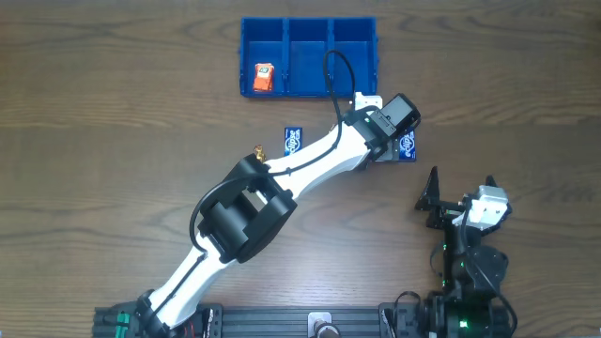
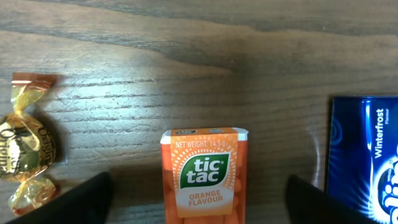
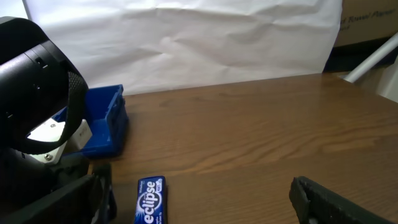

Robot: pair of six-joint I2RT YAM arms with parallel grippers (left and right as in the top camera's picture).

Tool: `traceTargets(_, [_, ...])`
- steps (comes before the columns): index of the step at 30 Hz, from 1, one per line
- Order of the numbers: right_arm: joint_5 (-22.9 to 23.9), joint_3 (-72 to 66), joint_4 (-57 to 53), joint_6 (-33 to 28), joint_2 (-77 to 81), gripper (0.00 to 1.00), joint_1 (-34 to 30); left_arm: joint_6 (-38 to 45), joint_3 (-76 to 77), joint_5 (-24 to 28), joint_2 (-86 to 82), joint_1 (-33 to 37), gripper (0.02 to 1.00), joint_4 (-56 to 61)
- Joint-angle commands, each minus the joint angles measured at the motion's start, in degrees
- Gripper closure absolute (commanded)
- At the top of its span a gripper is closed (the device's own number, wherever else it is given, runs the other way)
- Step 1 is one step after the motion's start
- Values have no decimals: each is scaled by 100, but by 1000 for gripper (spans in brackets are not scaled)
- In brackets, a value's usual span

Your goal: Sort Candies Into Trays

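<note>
Blue tray [image 1: 309, 66] with 3 compartments, at the table's far side; 1 orange box [image 1: 264, 79] lies in its left compartment. A 2nd orange box [image 2: 204, 180] lies flat, label up, between a gold-wrapped candy [image 2: 25, 149] and a blue pack [image 2: 367, 155]. Another blue pack [image 1: 293, 141] lies flat near a small gold candy [image 1: 256, 150].

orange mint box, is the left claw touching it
Apart. The left wrist view shows bare wood on each side between the orange mint box and the fingers of the open left claw.
</note>
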Motion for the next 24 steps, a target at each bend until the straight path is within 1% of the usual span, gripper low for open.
traceTargets(1, [-9, 4, -46, 7, -44, 1, -20, 94, 94, -2, 223, 17, 288, -35])
traceTargets(3, [-11, 4, -46, 7, -44, 3, -20, 94, 94, -2, 223, 9, 312, -61])
traceTargets(14, [-9, 4, -46, 7, -44, 1, -20, 271, 94, -264, 223, -140, 316, -105])
traceTargets(24, [-11, 4, -46, 7, -44, 1, -20, 269, 92, -297, 236, -142, 411, -162])
